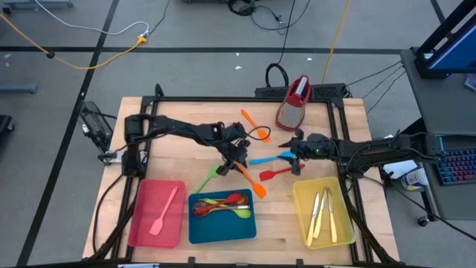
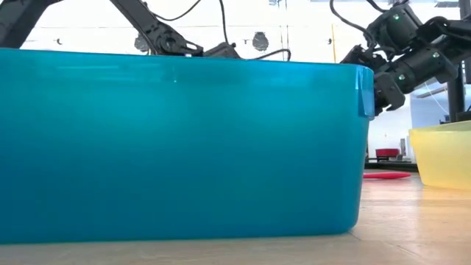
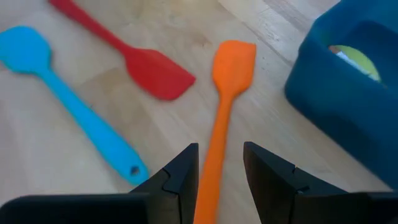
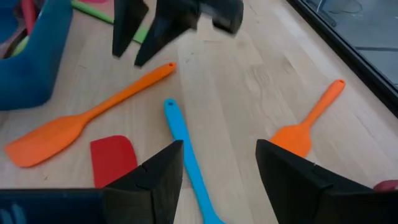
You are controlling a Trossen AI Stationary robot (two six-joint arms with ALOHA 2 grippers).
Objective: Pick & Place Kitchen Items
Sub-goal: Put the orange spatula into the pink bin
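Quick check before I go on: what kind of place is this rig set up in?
Most likely a robotics lab or workshop, not a real kitchen. The wooden table stands on a bare grey floor with loose yellow cables trailing across it, and a computer keyboard sits on a desk beside the rig.

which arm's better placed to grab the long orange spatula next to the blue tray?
Left, probably. The left gripper hangs open right over the orange spatula, its handle running between the fingers. The right gripper is open too, but lined up over the blue spatula, with the orange one off to its side.
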